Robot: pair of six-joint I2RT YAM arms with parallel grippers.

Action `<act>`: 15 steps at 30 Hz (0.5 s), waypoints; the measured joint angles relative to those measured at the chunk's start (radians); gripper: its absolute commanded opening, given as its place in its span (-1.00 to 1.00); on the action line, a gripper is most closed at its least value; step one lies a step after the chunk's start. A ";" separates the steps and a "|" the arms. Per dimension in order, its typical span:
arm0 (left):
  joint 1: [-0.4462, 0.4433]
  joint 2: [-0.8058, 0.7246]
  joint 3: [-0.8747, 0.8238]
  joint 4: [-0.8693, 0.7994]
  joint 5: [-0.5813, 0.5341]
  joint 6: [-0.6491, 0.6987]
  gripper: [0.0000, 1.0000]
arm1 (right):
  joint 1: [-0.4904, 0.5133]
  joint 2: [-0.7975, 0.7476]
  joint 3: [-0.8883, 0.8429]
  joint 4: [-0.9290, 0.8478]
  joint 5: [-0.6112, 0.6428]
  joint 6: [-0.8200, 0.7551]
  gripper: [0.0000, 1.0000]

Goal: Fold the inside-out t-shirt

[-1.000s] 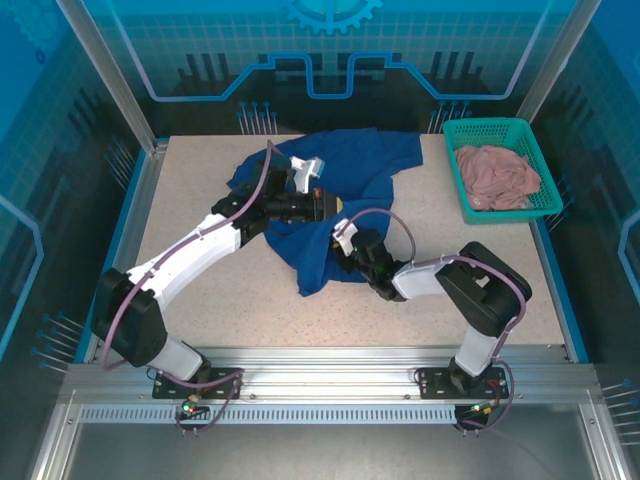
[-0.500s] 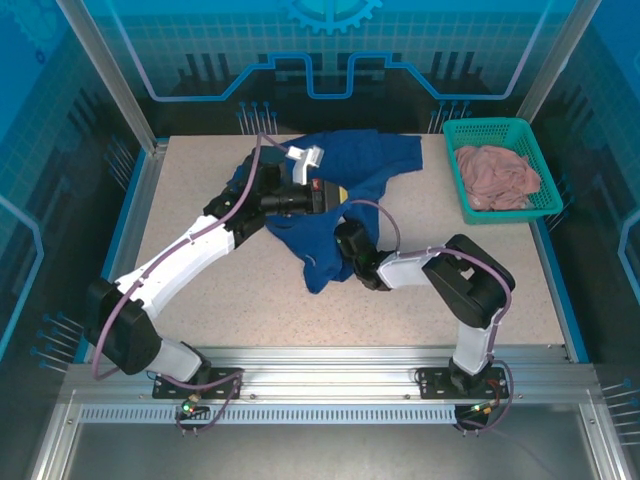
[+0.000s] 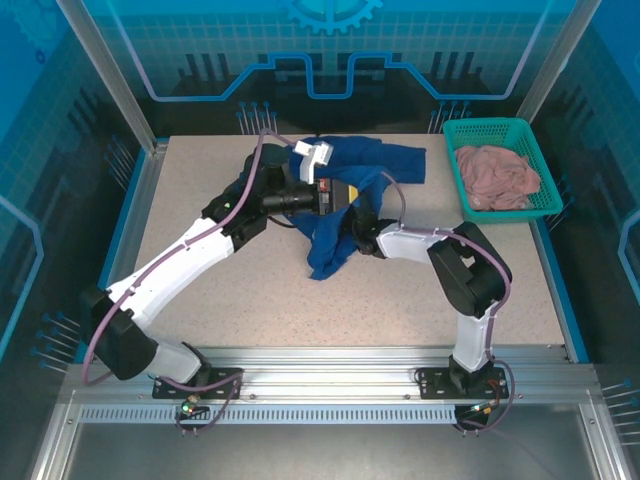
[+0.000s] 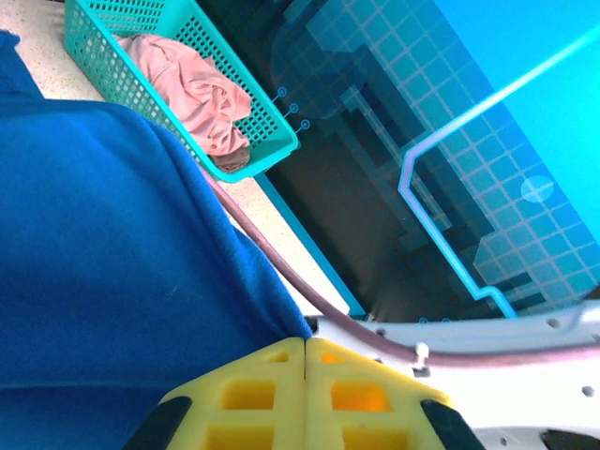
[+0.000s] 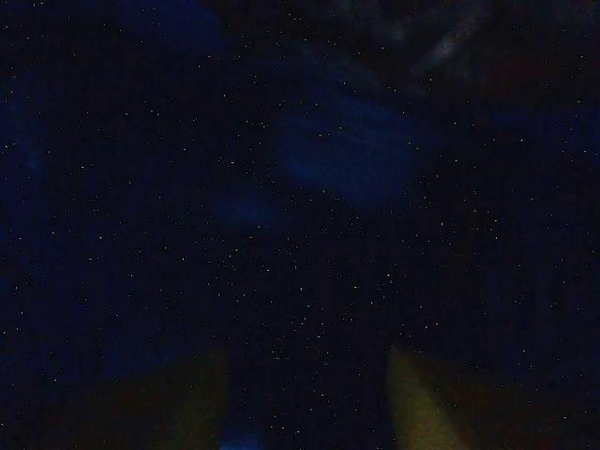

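- Speckled table (image 3: 450,280) inside blue walls; the left arm stretches from near left to far centre.
- Left gripper (image 4: 305,345) is clamped on the shirt (image 3: 370,165).
- Right gripper (image 5: 305,356), fingers apart, is buried in blue cloth.
- Shirt lies bunched at far centre, one fold trailing nearward.
- Basket (image 3: 500,125) sits far right; open table lies left and near.

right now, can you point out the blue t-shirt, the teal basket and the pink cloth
blue t-shirt (image 3: 328,250) top external view, lower bunched end
teal basket (image 3: 485,124) top external view, far rim
pink cloth (image 3: 497,175) top external view, middle of the heap
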 measured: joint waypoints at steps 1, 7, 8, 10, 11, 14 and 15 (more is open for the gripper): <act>0.000 -0.011 0.000 -0.004 -0.002 0.005 -1.00 | -0.005 -0.001 -0.010 -0.001 -0.002 0.011 0.01; -0.001 -0.059 0.000 -0.023 -0.019 0.032 -1.00 | -0.052 -0.073 -0.151 0.035 -0.099 0.021 0.15; -0.001 -0.061 0.000 -0.029 -0.026 0.036 -1.00 | -0.060 -0.092 -0.171 0.038 -0.108 0.007 0.17; -0.002 -0.062 0.000 -0.039 -0.028 0.043 -1.00 | -0.066 -0.116 -0.185 0.036 -0.105 -0.042 0.22; -0.004 -0.062 0.001 -0.042 -0.030 0.045 -1.00 | -0.063 -0.121 -0.182 0.039 -0.099 -0.075 0.37; -0.030 -0.056 0.029 -0.060 -0.039 0.058 -1.00 | -0.035 -0.121 -0.168 0.041 -0.065 -0.175 0.43; -0.045 -0.048 0.055 -0.071 -0.042 0.062 -1.00 | -0.020 -0.117 -0.162 0.042 -0.056 -0.206 0.44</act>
